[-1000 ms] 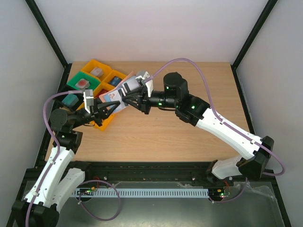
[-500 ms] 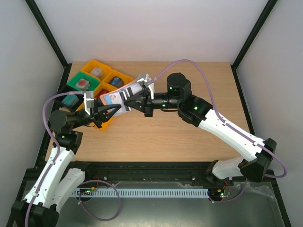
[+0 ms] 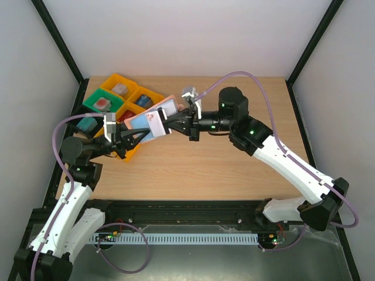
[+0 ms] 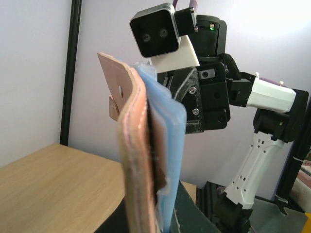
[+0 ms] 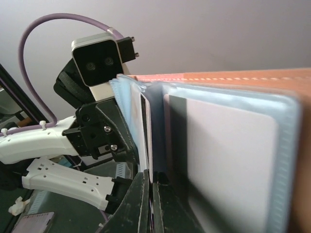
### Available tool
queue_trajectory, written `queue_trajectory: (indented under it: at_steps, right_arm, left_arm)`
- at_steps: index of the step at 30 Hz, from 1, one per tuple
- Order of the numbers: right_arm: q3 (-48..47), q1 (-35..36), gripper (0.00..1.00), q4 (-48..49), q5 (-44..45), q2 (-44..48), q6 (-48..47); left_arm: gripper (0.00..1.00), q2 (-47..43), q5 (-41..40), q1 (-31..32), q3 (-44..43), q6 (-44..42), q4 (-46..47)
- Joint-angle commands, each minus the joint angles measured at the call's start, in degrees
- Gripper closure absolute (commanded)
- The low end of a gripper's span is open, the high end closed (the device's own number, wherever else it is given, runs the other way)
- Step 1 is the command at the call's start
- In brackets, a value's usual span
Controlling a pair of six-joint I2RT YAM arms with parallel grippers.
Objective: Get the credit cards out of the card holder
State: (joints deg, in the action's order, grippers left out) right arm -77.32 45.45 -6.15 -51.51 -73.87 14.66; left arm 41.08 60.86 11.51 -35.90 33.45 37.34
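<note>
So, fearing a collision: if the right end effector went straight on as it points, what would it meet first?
The card holder, just past the credit card it grips; straight beyond, probably the left end effector, though depth is unclear.

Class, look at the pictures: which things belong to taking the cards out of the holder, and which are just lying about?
In the job: tan-brown leather card holder; white credit cards with a black stripe; left gripper; right gripper.
Lying about: yellow plastic trays; green plastic tray; small coloured blocks in them.
</note>
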Motion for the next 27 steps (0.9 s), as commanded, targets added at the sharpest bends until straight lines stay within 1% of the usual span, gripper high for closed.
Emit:
queue_trajectory:
  at_steps: [1,7,10,12,14,16,18,20,23,27]
  right_arm:
    - [0.1,-3.3,0.98,-1.9,0.6,2.9,-1.8]
    - [1.6,-9.7,0.98,-5.9,1.0,6.6,-3.4]
    - [1.9,-13.0,0.98,-6.5,1.0,9.0,-3.5]
    - [1.8,-15.2,0.98,-6.0,0.5,10.4,-3.0]
    - [1.4,-15.7,0.98,-5.8,0.2,11.2,-2.5]
    - [1.4,-15.7,0.98,-5.1,-0.5,11.6,-1.5]
    - [2.1,-15.8,0.98,-4.3,-1.1,11.7,-0.3]
    - [3.3,-15.8,0.98,-3.3,-1.2,12.3,0.9]
    - [5.7,-15.8,0.98,-0.8,-1.1,13.7,3.1]
    - [8.1,-15.8,0.98,0.1,-0.3,15.6,4.8]
  left_arm:
    - [0.98,-0.4,0.5,0.2,-0.1,-0.8,1.6]
    - [0.98,-0.3,-1.4,0.1,0.1,-2.8,-2.4]
    - [0.98,0.0,-5.1,0.1,1.1,-6.9,-9.7]
    - [0.98,1.5,-6.6,0.5,4.0,-12.9,-16.8]
    - [0.98,3.8,-6.8,2.2,5.7,-18.1,-23.4]
    - [0.98,6.4,-8.4,5.3,7.5,-19.0,-26.4]
    - [0.98,8.9,-9.8,8.8,9.7,-17.1,-23.6]
    - [0.98,11.8,-11.9,11.6,10.5,-17.3,-20.6]
    - [0.98,18.5,-11.5,13.1,12.1,-17.5,-15.7]
    - [0.98,26.1,-17.4,13.5,13.2,-20.5,-15.5]
